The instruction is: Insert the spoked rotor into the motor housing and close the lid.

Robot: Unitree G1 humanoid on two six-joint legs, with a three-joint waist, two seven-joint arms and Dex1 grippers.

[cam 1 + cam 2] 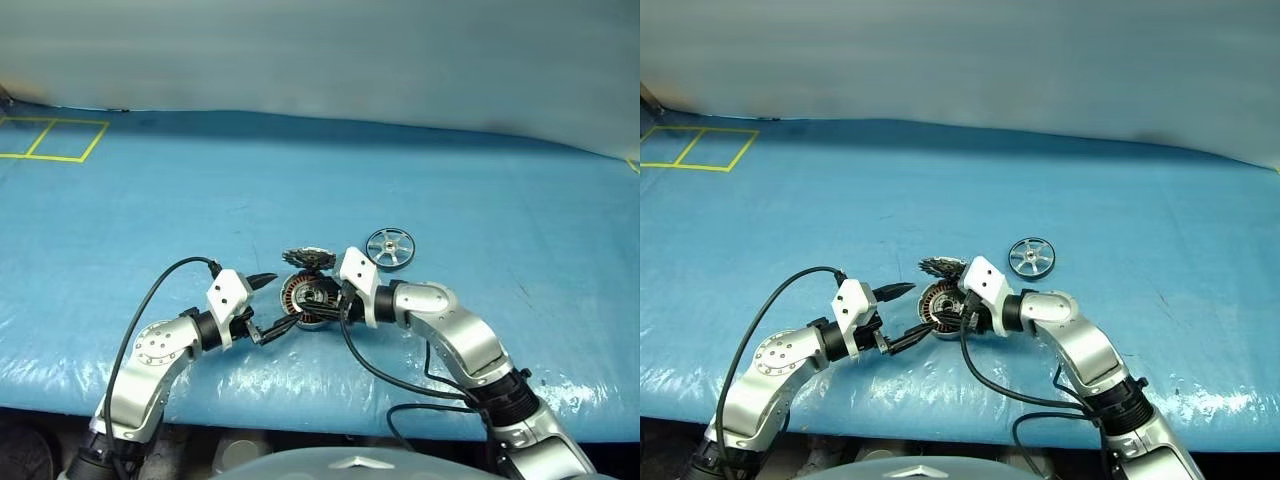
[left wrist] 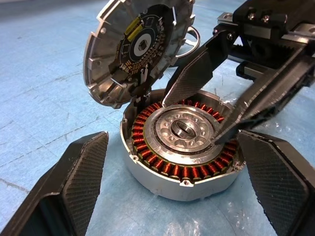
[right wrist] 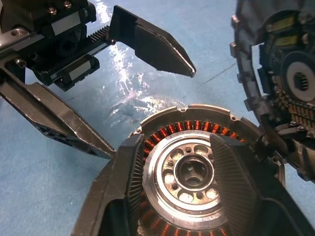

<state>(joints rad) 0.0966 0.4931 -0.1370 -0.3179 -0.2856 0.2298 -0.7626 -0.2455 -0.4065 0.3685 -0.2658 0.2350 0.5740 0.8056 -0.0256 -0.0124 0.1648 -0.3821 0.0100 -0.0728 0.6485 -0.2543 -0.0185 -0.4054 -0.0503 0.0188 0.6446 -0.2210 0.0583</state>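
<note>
Left wrist view: motor housing (image 2: 184,157) sits on the blue worktop (image 1: 150,200), copper windings exposed, lid (image 2: 135,49) hinged up and standing nearly upright behind it. My left fingers (image 2: 83,172) are spread wide, one on each side of the housing; can't confirm they touch it. My right gripper (image 3: 189,172) hangs over the open housing, fingers partly apart, holding nothing, tips right above the centre hub and winding ring.

Spoked rotor (image 1: 388,247) lies flat on the worktop, beyond my right arm, apart from the housing. Not picked up yet, so insertion hasn't started.

Risks as I judge them:
- Right fingertips dragging over the windings on the way out: scraped copper.
- Right arm sweeping toward the rotor could clip the upright lid and knock it shut on an empty housing.
- Housing not firmly braced by left: any nudge slides it on the slick cover.
- Rotor is thin-rimmed and flat: pinch may slip or flip it.
- Rotor dropped in tilted would jam, and the lid wouldn't close.
</note>
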